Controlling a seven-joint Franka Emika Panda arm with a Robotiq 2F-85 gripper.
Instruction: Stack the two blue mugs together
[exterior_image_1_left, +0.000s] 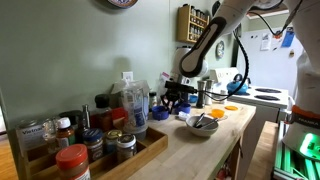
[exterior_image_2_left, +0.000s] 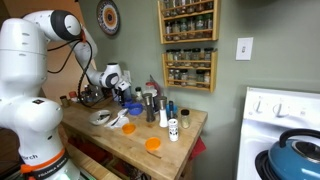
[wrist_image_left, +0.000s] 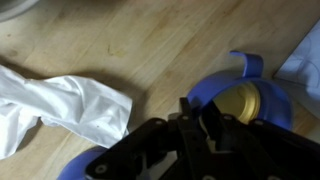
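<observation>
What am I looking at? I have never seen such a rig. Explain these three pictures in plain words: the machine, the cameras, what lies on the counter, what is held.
The machine is a robot arm that ends in a grasping tool. Two pictures come from cameras standing outside the robot, looking at the same wooden counter from different places. The third comes from a camera on the wrist, looking down past the tool.

On the counter are a white bowl with utensils, a wooden tray of spice jars, some bottles and small orange discs. Beside it is a stove with a light blue kettle.

In the wrist view the tool hangs right over a blue mug, with a white cloth nearby. Whether it grips the mug cannot be told.
</observation>
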